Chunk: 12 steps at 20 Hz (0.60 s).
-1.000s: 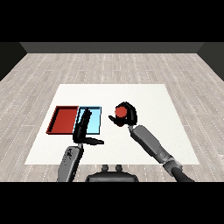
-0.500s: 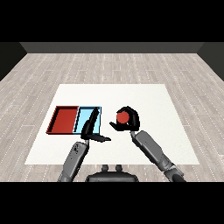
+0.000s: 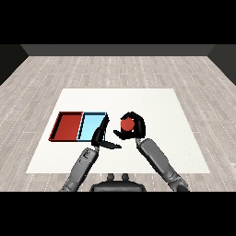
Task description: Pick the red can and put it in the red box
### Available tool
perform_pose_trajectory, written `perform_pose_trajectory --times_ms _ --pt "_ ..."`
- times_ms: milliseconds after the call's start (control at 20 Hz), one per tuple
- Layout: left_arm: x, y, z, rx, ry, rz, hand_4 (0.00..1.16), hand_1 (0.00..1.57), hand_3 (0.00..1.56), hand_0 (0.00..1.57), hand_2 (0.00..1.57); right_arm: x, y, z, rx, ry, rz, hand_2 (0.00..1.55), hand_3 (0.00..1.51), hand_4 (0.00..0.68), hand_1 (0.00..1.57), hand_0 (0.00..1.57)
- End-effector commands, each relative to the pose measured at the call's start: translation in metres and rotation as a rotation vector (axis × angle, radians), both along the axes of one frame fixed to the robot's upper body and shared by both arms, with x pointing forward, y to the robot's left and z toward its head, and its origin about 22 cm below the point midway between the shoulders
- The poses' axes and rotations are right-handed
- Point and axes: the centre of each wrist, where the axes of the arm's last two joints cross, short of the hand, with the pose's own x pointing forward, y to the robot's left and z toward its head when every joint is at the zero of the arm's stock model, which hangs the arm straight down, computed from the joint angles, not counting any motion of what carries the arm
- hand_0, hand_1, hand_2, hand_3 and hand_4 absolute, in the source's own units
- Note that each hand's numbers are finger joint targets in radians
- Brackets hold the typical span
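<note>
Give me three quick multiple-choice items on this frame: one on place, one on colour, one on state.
1. Where is the red can?
A. in the right hand
B. in the red tray
C. on the floor

2. What colour is the tray nearer the can?
A. green
B. light blue
C. yellow

3. How is the left hand?
A. curled round the can
B. fingers straight, holding nothing
C. out of view

Key: 1 A, fingers curl round it; 2 B, the light blue tray lies on the can's side; 3 B, its fingers are extended.

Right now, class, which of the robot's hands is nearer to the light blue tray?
Left. The left hand sits at the light blue tray's right edge, fingers straight. The right hand is farther to the right, curled round the red can, apart from the tray.
</note>
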Motion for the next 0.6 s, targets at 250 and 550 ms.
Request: perform_pose_trajectory --times_ms 250,550 --pt "0.008 -0.023 0.008 -0.029 0.046 -0.021 0.0 0.0 0.0 0.0 0.0 -0.017 0.007 -0.017 0.002 -0.023 0.021 1.43 1.39 0.663 1.46 1.46" --pt "0.006 -0.033 -0.017 -0.039 0.044 -0.053 0.0 0.0 0.0 0.0 0.0 -0.034 0.026 -0.005 0.027 -0.017 0.045 1.44 1.39 0.666 1.45 1.45"
